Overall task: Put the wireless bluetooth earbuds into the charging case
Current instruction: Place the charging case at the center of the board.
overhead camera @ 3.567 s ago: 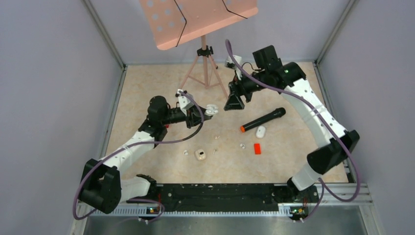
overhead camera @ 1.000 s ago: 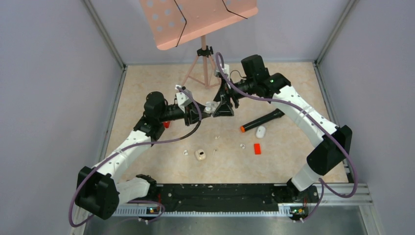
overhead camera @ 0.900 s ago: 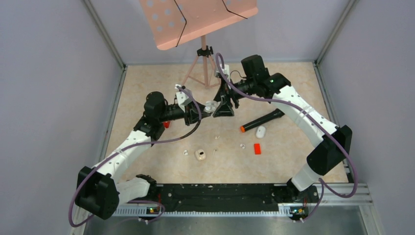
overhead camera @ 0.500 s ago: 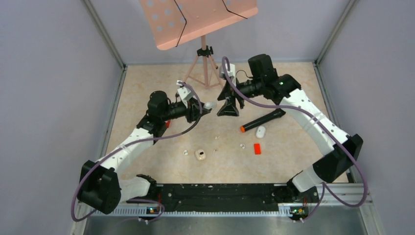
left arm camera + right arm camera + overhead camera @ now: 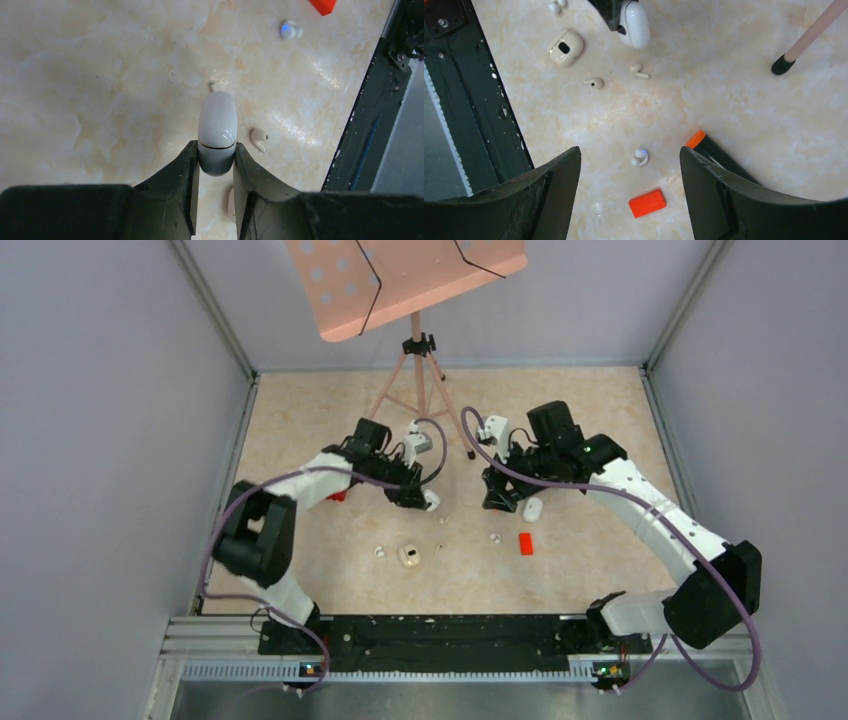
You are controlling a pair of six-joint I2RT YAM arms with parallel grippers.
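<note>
Left jaws tight around white charging case (image 5: 217, 125), earbud (image 5: 259, 139) nearby.

Top camera looks down over the whole tabletop (image 5: 330, 420). Each wrist camera looks steeply down, close above it; both show the charging case (image 5: 217, 131) in the left gripper (image 5: 216, 154).

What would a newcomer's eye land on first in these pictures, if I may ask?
Probably the glossy white pebble-shaped charging case, lid closed, pinched in the left end effector over the marbled beige table. Then the salmon-pink perforated music stand at the far edge, and the tiny white plastic earbuds scattered near a small red block, under the open right end effector.
</note>
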